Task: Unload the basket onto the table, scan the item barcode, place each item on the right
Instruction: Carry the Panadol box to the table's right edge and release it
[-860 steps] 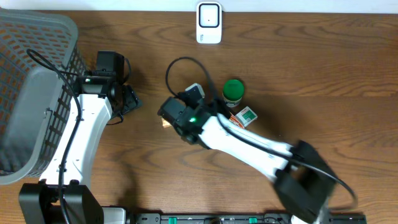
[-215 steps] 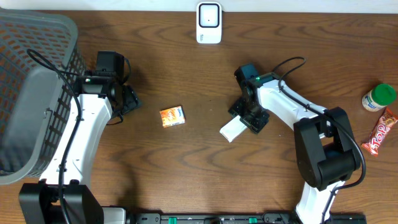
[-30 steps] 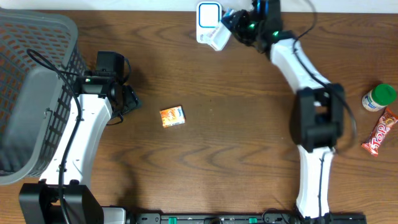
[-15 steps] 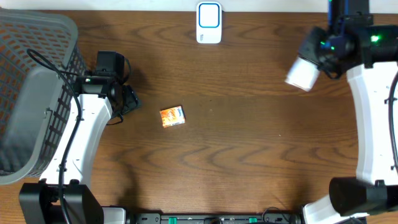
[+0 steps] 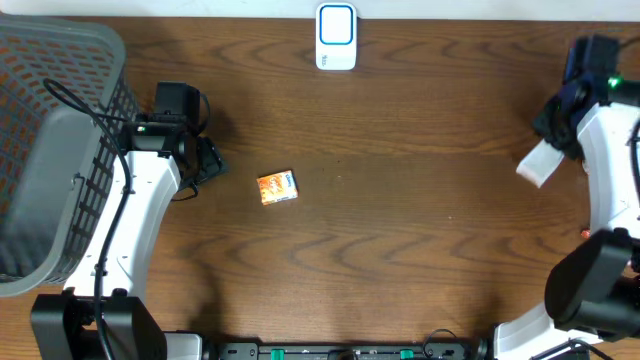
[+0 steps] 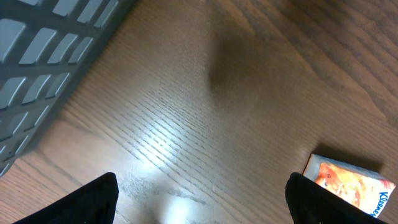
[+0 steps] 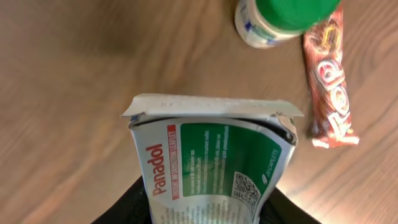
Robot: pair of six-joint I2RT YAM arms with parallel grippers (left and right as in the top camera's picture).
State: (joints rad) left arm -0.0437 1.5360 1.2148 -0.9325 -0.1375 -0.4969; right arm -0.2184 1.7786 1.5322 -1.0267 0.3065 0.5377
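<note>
The right gripper (image 7: 205, 210) clamps the Panadol box (image 7: 211, 155) between its 2 fingers (image 7: 124, 208), raised by the table's (image 5: 400, 230) right edge, near the bottle (image 7: 280, 18) and chocolate bar (image 7: 328, 81). The left gripper (image 6: 199, 199) gapes wide, empty, beside the basket (image 5: 40, 60) at the left edge. 1 tissue packet (image 5: 278, 187) lies mid-table, well apart from both.

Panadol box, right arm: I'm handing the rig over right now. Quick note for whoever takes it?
Left hand: open, empty, low over the table beside the basket.
Right hand: shut on the Panadol box, above the table's right side, near the green-lidded bottle and the red snack bar.
Scanner sits at the far middle edge; the orange packet lies mid-table.
Done: the box was held at the scanner a second ago, then carried right; whether it registered cannot be seen.
Left: set the box down by the bottle and bar; the orange packet probably goes next.
</note>
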